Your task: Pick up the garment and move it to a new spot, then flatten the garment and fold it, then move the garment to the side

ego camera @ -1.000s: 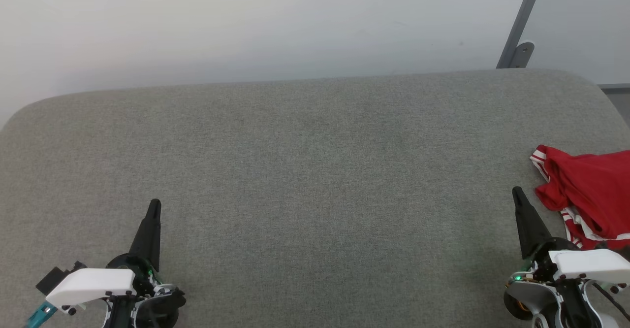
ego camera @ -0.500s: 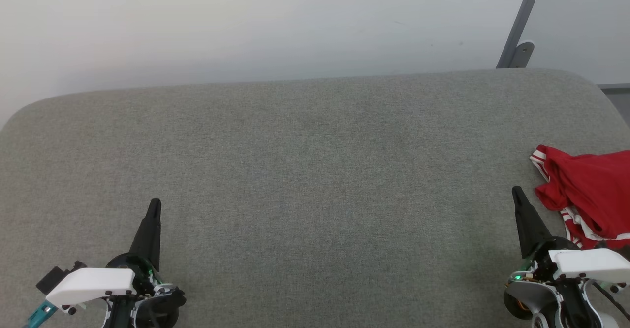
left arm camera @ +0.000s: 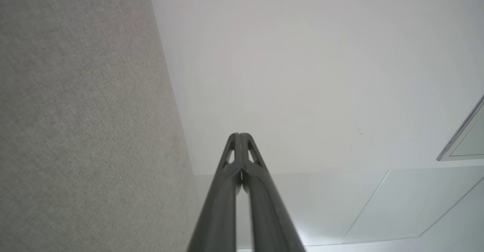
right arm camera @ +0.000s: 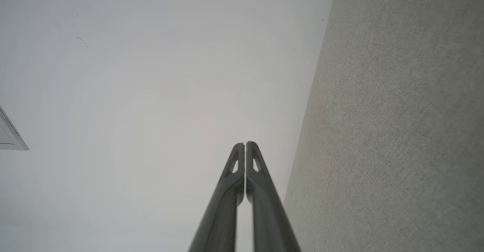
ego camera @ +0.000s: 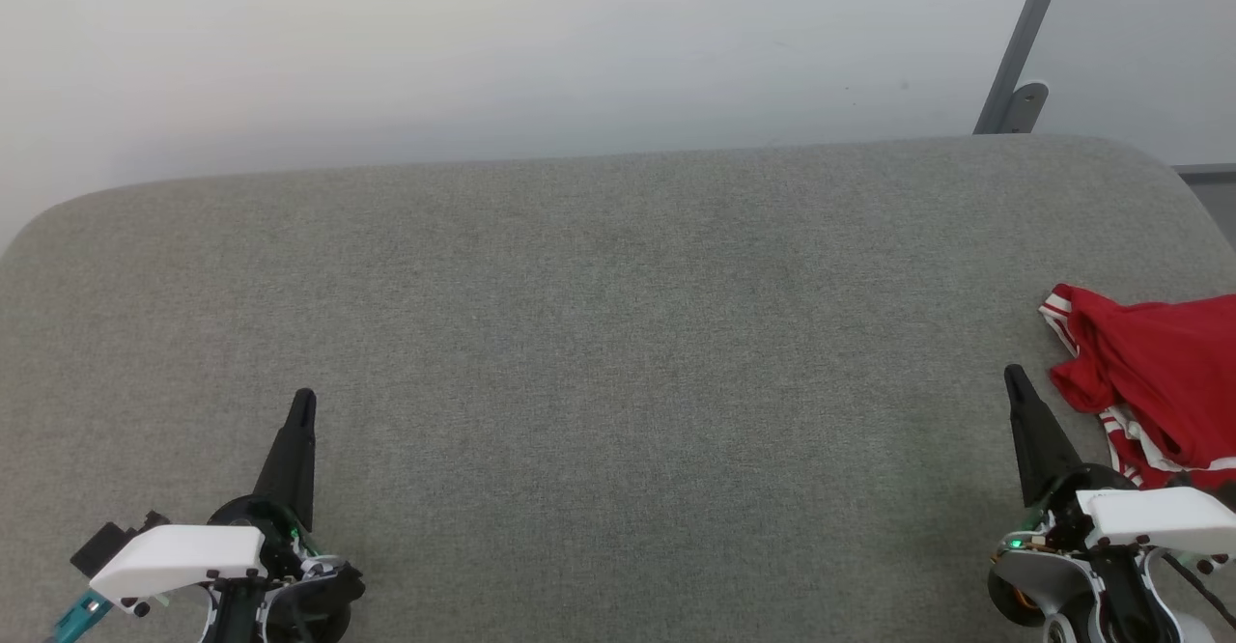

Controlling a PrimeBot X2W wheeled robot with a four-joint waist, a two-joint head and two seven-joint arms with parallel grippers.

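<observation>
In the head view, a broad grey woven surface [ego camera: 618, 334] with rounded far corners is seen, open across its middle and left. The garment [ego camera: 1164, 382], soft red fabric with red-and-white striped trim, lies crumpled on it at the far right and is cut by the frame edge. The left gripper [ego camera: 303, 400] is seen at lower left. The right gripper [ego camera: 1012, 375] is seen at lower right, just beside the garment.

In the left wrist view, the fingers [left arm camera: 223, 206] are pressed together, with grey weave at left and a pale wall [left arm camera: 302, 74] beyond.

In the right wrist view, the fingers are likewise closed on nothing, with weave at right.
</observation>
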